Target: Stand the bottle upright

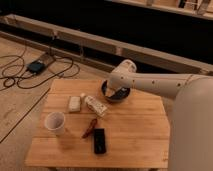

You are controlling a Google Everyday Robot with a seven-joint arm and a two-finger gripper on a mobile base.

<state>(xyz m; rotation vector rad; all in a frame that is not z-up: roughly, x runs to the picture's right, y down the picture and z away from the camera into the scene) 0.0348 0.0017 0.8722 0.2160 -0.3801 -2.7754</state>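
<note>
My arm [160, 82] reaches out from my big white body [192, 130] at the right of the view and runs almost level toward the middle. It ends in a rounded white wrist joint [123, 71], where it bends downward. My gripper [119, 94] hangs just below that joint, pointing down, near the centre of the view.

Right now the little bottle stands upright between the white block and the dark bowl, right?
Not upright: the camera view shows the bottle lying on its side between the white block and the dark bowl. The gripper is over the bowl.
</note>
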